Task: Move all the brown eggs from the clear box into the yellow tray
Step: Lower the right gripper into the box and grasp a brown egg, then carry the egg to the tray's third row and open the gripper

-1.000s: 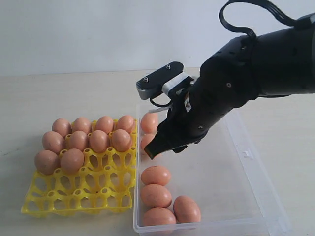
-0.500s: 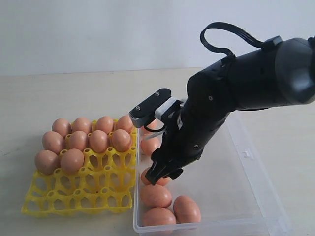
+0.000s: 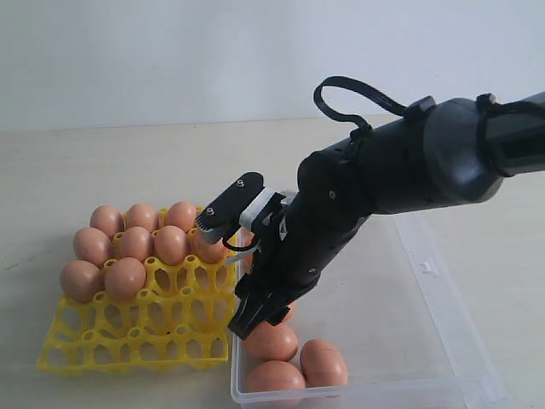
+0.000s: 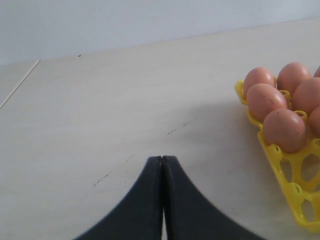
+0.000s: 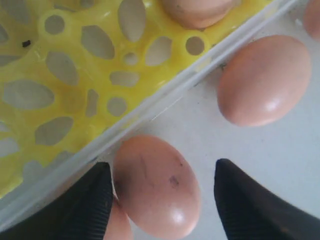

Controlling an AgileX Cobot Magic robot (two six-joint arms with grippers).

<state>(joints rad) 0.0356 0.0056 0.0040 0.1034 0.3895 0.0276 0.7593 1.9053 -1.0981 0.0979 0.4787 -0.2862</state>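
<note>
One smooth brown oval egg (image 5: 156, 187) straddled by the spread right tool (image 5: 162, 175), set for pinching; left tool (image 4: 162, 167) pressed together, idle.

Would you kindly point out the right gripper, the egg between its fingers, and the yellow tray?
right gripper (image 5: 162, 167): right wrist view, midway between its fingertips.
brown egg (image 5: 157, 189): right wrist view, middle of its shell.
yellow tray (image 3: 128, 358): exterior view, bare front edge.
</note>
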